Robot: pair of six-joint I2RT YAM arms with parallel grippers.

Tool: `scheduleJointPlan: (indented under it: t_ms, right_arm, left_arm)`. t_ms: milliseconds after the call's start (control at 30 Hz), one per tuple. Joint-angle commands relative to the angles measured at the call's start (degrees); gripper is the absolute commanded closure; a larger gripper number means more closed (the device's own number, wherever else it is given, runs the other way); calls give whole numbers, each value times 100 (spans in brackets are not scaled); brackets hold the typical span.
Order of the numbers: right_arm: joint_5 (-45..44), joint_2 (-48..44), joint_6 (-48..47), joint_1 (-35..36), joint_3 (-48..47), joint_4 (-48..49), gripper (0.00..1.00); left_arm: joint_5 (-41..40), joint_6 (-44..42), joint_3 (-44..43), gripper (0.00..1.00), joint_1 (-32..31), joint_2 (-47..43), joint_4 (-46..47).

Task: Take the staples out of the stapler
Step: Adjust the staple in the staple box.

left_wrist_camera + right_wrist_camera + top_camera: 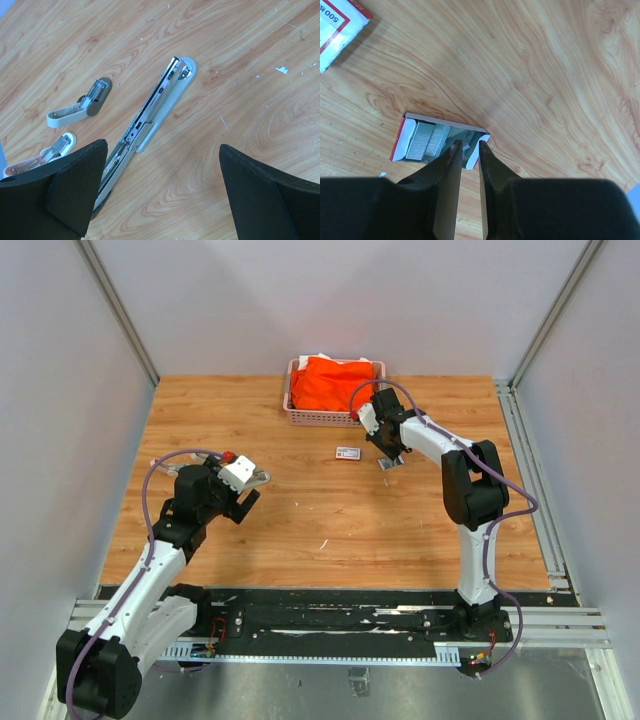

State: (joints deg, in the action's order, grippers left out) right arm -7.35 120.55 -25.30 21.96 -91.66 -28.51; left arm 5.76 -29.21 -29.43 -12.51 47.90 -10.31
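Where the two arms are bolted, a black plate on aluminium rails edges the surface, a smooth, warm wood-grain laminate dotted with a few pale flecks.

Well in front of the pink basket and off to its left, the left tool hangs with its two blunt black fingers spread wide, gripping nothing. Three staplers lie before it. The long stapler, pale grey plastic with a bright metal channel, is folded out flat on the wood. Close beside it lie a small grey stapler and a small pink stapler, both open at the hinge. Whether any channel holds metal cannot be made out.

Just in front of the basket's right end, the right tool points down into one small open tray of white card with a red edge. Its fingers stand a narrow gap apart, and I cannot tell whether they pinch anything. The staples lie in that tray as two pale, ribbed strips side by side, just left of the fingertips.

One flat white box with a red label lies in front of the basket's middle. The basket itself is slotted plastic and holds crumpled orange cloth. Plain pale-grey walls with metal corner posts close in three sides.
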Motion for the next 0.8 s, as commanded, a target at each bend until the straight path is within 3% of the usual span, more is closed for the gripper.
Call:
scheduleJointPlan:
  t_ms: [0, 767]
  right_arm:
    - [-109, -16, -23, 74, -24, -50, 79]
    - [110, -36, -527, 54, -274, -815, 83]
  left_arm:
    - [-26, -32, 45, 2, -6, 0, 220]
    - [-14, -23, 43, 2, -5, -17, 213]
